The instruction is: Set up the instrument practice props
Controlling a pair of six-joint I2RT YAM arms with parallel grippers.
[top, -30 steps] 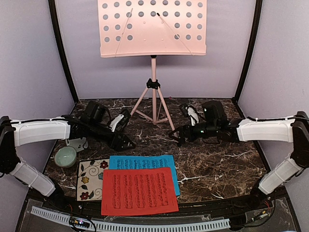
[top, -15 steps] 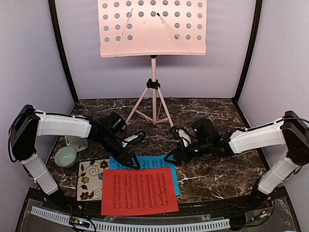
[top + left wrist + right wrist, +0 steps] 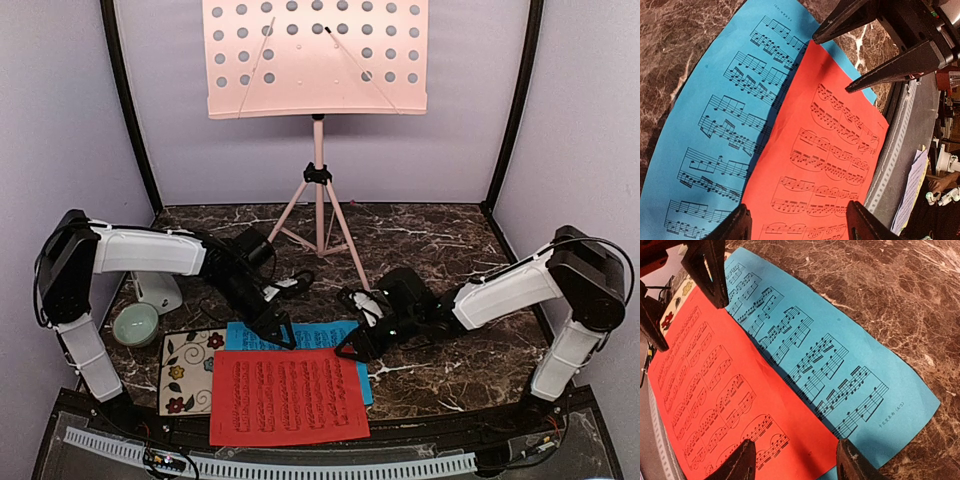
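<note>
The red sheet (image 3: 288,395) lies at the table's front, overlapping the blue sheet (image 3: 305,333) behind it. My left gripper (image 3: 277,335) is open and low over the middle of the red sheet's far edge; in the left wrist view its gripper (image 3: 797,227) straddles the red sheet (image 3: 830,150) beside the blue sheet (image 3: 725,115). My right gripper (image 3: 351,349) is open over the far right corner, where its gripper (image 3: 795,462) spans the red sheet (image 3: 715,390) and the blue sheet (image 3: 830,355). The pink music stand (image 3: 315,55) stands at the back. The white metronome (image 3: 159,293) is partly hidden behind my left arm.
A pale green bowl (image 3: 135,323) and a floral tile (image 3: 185,372) sit at the front left, the tile touching the sheets' left edge. The stand's tripod legs (image 3: 318,215) spread on the marble table behind both grippers. Dark posts and lilac walls close in the sides.
Both arms have swung forward and down from the middle of the table to the red sheet's far edge. The right gripper's jaws have narrowed; the sheets have not moved.
</note>
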